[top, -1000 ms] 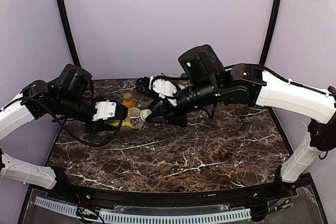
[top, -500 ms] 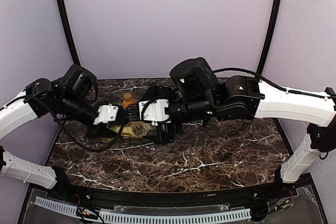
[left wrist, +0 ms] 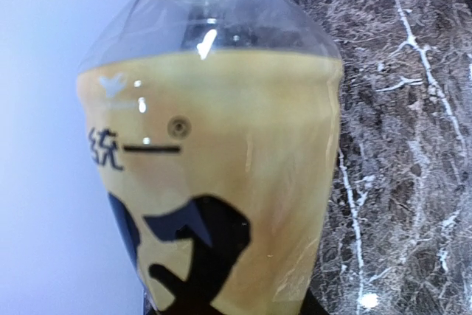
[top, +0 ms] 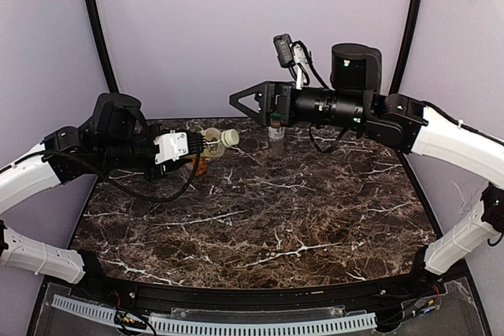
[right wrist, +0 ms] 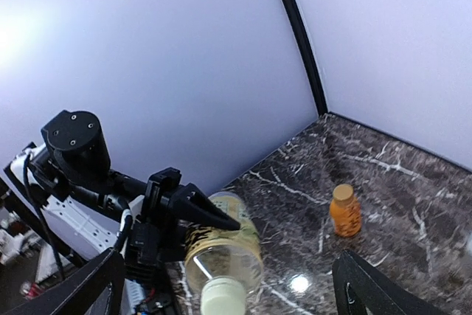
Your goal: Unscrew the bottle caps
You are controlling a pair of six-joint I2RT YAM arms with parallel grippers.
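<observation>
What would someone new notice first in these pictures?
The left gripper holds the tea bottle sideways above the marble table, its cream-white cap on, pointing toward the open right gripper. A slim dark-capped bottle stands near the back wall, and an orange juice bottle stands on the table too.

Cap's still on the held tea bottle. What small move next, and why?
Probably bring the right gripper onto the cream-white cap and close. The left gripper holds the tea bottle sideways, cap on, pointing toward the open right gripper, which hangs apart from it.
</observation>
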